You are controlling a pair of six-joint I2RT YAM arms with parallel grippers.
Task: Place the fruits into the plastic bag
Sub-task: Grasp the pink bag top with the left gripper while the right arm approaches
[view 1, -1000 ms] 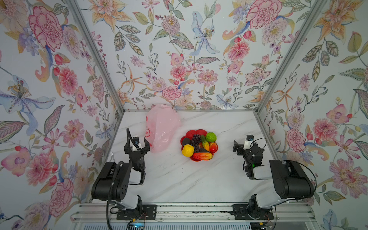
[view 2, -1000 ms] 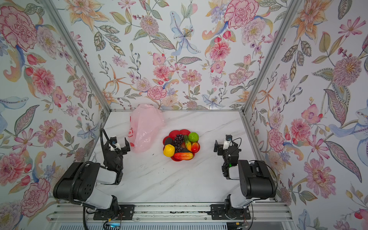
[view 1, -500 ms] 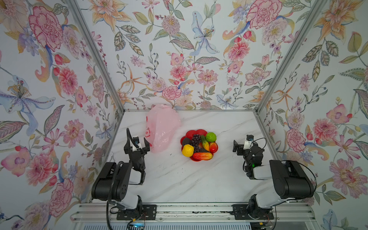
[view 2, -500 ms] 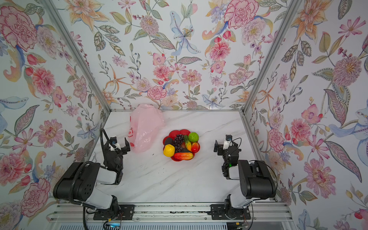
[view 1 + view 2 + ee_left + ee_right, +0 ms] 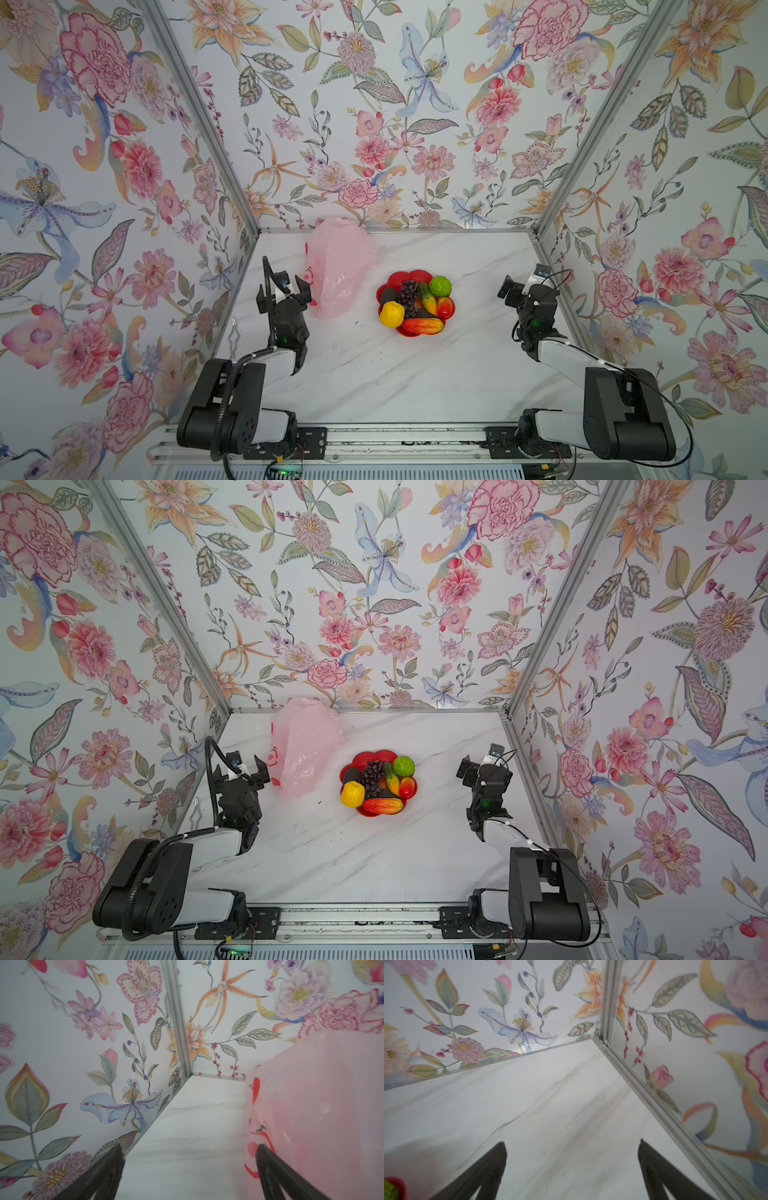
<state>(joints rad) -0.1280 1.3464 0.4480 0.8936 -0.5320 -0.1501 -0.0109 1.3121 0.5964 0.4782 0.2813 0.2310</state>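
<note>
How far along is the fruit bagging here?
Done: nothing; all the fruits sit in the red dish, and the plastic bag stands puffed up on the table beside it. In hand: nothing; the left gripper and right gripper are both open and empty. Left: open the bag and move every fruit in.

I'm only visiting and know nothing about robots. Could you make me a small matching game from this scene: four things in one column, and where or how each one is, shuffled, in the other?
Things:
1. plastic bag
2. yellow lemon
3. green bumpy ball
4. left gripper

Places or states:
A. far right part of the red dish
B. open and empty, next to the bag
C. near left part of the dish
D. pale pink, standing left of the dish

Pairs: 1-D, 2-C, 3-A, 4-B.
</note>
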